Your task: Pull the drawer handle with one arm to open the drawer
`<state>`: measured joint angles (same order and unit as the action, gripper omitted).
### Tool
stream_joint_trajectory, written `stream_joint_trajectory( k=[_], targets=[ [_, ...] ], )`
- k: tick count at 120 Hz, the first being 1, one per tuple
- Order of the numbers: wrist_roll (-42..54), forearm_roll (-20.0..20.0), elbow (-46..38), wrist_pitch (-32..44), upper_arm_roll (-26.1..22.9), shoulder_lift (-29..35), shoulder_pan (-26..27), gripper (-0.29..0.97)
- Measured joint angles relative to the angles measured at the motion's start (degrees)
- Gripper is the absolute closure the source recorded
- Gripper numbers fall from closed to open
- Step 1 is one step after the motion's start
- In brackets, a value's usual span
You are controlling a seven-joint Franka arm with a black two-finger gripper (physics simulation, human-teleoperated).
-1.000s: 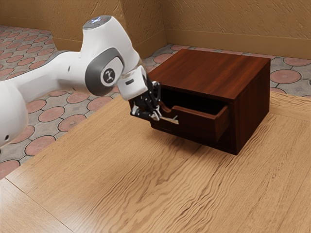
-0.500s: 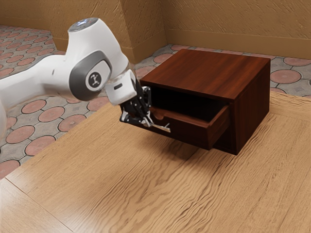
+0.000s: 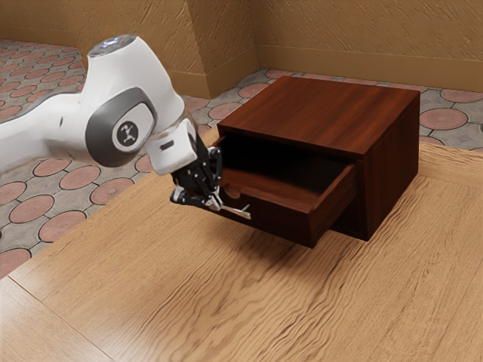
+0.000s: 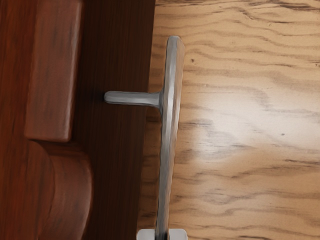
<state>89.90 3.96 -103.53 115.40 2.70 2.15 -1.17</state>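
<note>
A dark wooden cabinet (image 3: 324, 113) stands on the table, and its single drawer (image 3: 290, 200) is pulled partway out, showing a hollow inside. A silver bar handle (image 3: 235, 211) runs along the drawer front (image 3: 275, 220). My black gripper (image 3: 217, 200) is at the handle's end toward the exterior view's left, shut on the bar. In the wrist view the handle bar (image 4: 170, 125) stands off the drawer front (image 4: 117, 150) on a short post (image 4: 132, 98), and the bar passes between two pale finger pads (image 4: 145, 234) at the lower edge.
The light wooden table (image 3: 226, 302) stretches out in front of the drawer toward the exterior view's left and lower side. Beyond the table's edge lies a patterned tile floor (image 3: 45, 188), with tan walls (image 3: 362, 30) behind the cabinet.
My arm has drawn back toward the exterior view's left with the handle in its grip. The drawer has slid further out of the cabinet over the last second.
</note>
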Motion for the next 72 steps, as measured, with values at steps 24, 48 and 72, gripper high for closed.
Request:
stream_joint_trajectory(
  k=[24,48,72],
  targets=[
    [-0.37,0.06,-2.77,-0.04,-0.01,2.44,0.08,0.77],
    [-0.77,0.08,-6.14,-0.52,0.02,6.02,0.02,0.77],
    [-1.3,0.07,-3.52,-2.91,-4.08,18.89,1.52,0.48]
  ],
)
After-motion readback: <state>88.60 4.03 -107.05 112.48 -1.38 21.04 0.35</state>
